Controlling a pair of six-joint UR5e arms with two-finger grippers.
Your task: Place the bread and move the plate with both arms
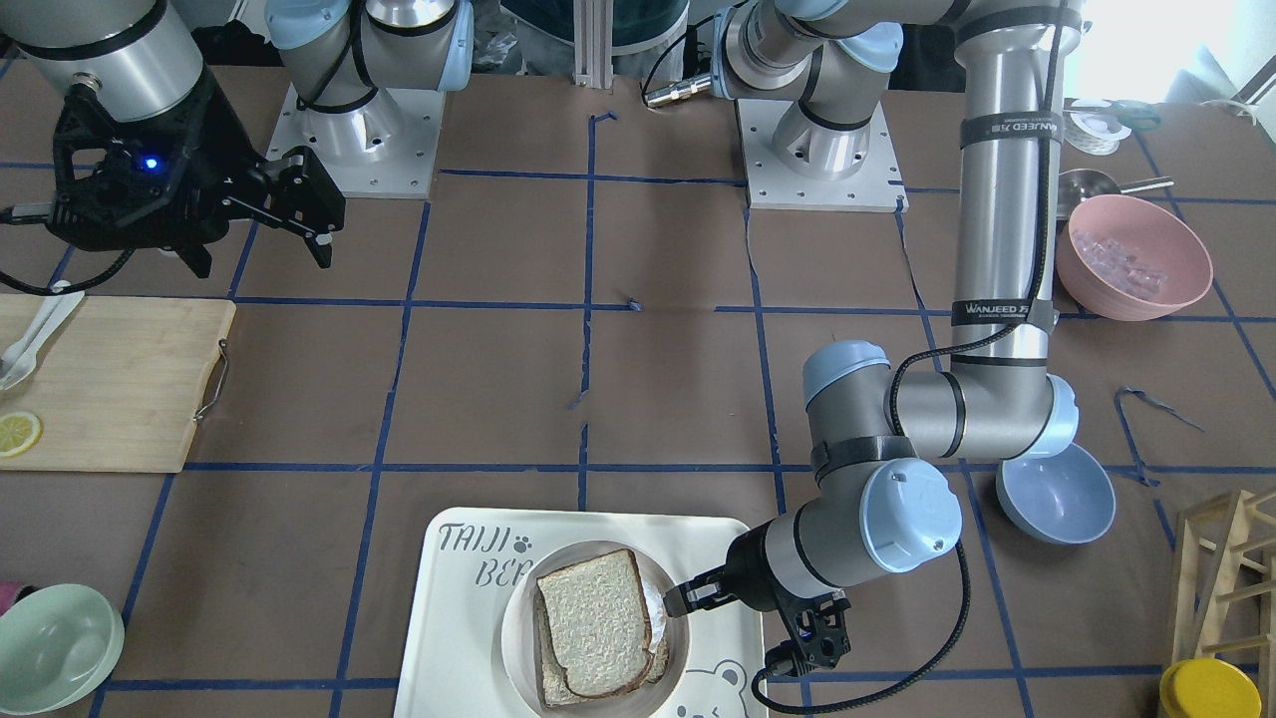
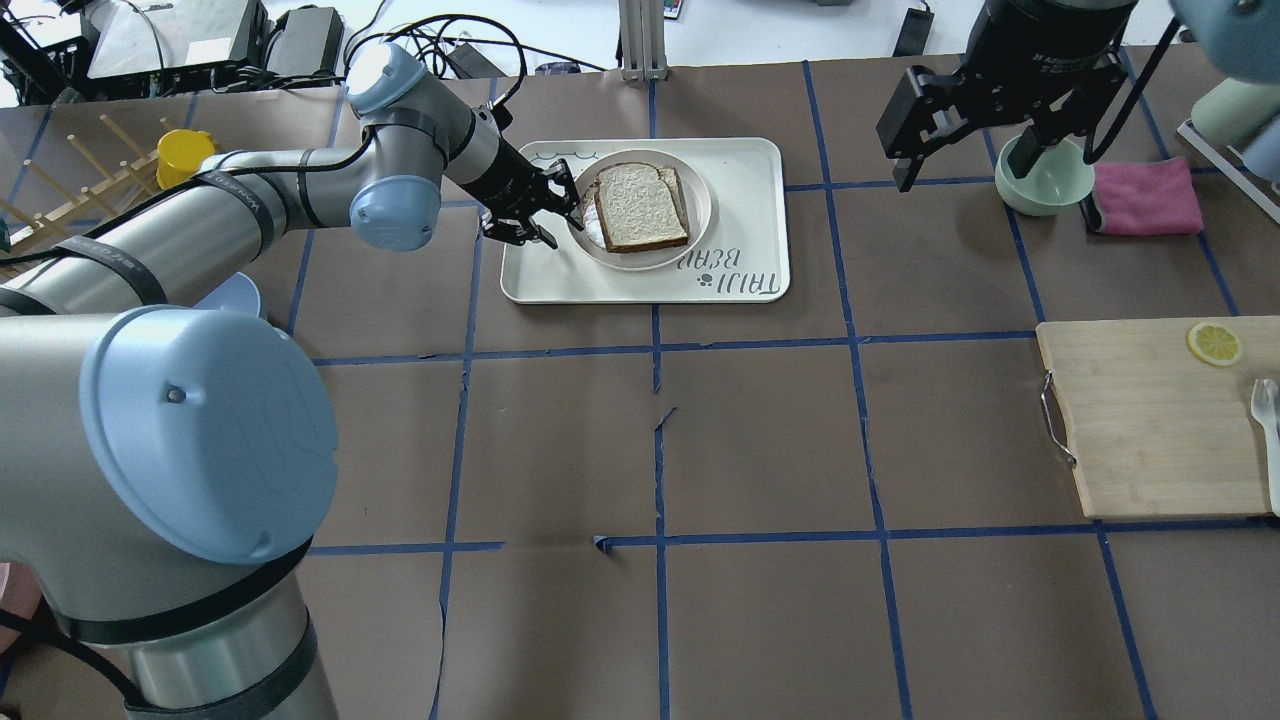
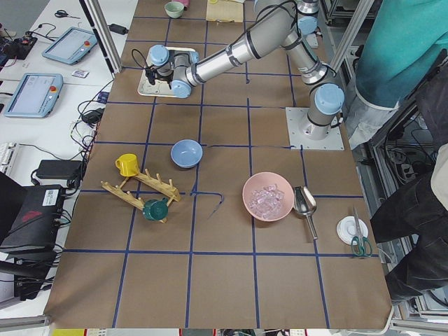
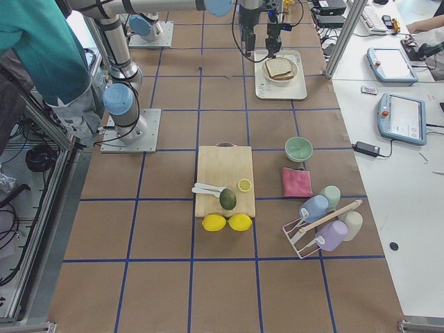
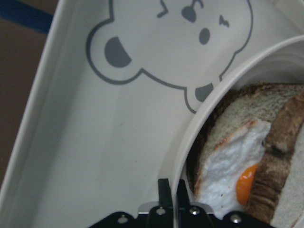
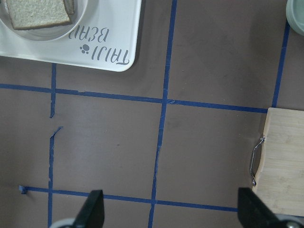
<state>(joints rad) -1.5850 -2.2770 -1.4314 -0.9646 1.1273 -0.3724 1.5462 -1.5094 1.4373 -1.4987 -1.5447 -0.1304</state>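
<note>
The bread (image 1: 595, 623) (image 2: 640, 205), a dark-crusted slice, lies on top of a second slice and a fried egg (image 5: 228, 168) on the small round plate (image 1: 510, 638) (image 2: 705, 200). The plate sits on the white "TAIJI BEAR" tray (image 1: 449, 638) (image 2: 745, 165). My left gripper (image 1: 673, 601) (image 2: 572, 205) (image 5: 173, 190) is opening at the plate's rim, one finger inside and one outside. My right gripper (image 1: 319, 204) (image 2: 1000, 150) (image 6: 175, 213) is open and empty. It hangs high over the table, away from the tray.
A wooden cutting board (image 1: 110, 384) (image 2: 1150, 420) holds a lemon slice and a spoon. A pink bowl (image 1: 1133, 257), a blue bowl (image 1: 1057, 494), a green bowl (image 2: 1045, 180), a pink cloth (image 2: 1145, 195), a yellow cup (image 1: 1209, 688) and a wooden rack (image 1: 1226, 578) stand around the edges.
</note>
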